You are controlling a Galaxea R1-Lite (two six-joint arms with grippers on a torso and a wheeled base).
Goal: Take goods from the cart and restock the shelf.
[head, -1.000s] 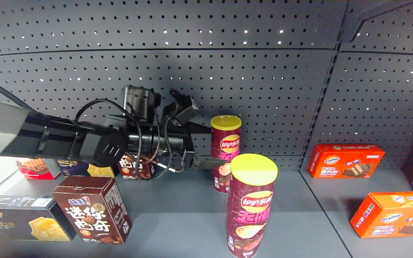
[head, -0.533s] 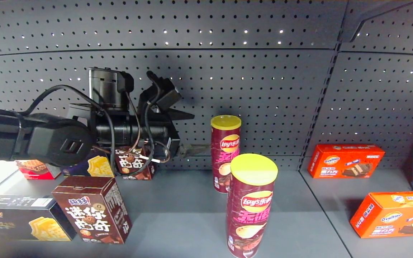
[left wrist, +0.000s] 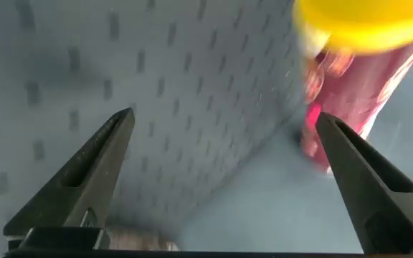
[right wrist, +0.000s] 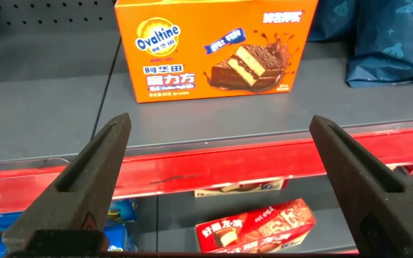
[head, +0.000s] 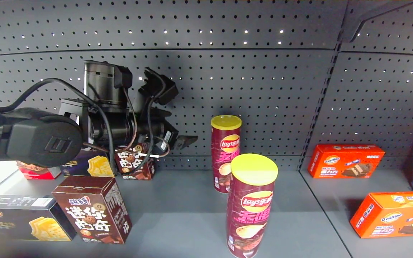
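Two dark red chip cans with yellow lids stand on the grey shelf point(head: 177, 211): the rear can point(head: 226, 154) near the pegboard, the front can point(head: 251, 204) closer to me. My left gripper point(head: 184, 140) hangs open and empty, to the left of the rear can and apart from it. In the left wrist view its fingers point(left wrist: 224, 115) spread wide before the pegboard, with the rear can point(left wrist: 357, 79) off to one side. My right gripper point(right wrist: 221, 120) is open and empty in front of an orange cake box point(right wrist: 214, 46) on a shelf.
Brown cookie boxes point(head: 93, 209) and a black cracker box point(head: 23, 216) fill the shelf's left. Orange boxes point(head: 346, 160) point(head: 394, 213) lie on the right section. The pegboard wall point(head: 264, 89) closes the back. A red packet point(right wrist: 257, 226) lies on a lower shelf.
My left arm has drawn back to the left and risen slightly, away from the rear can, which stands free on the shelf. The cans and boxes have not moved.
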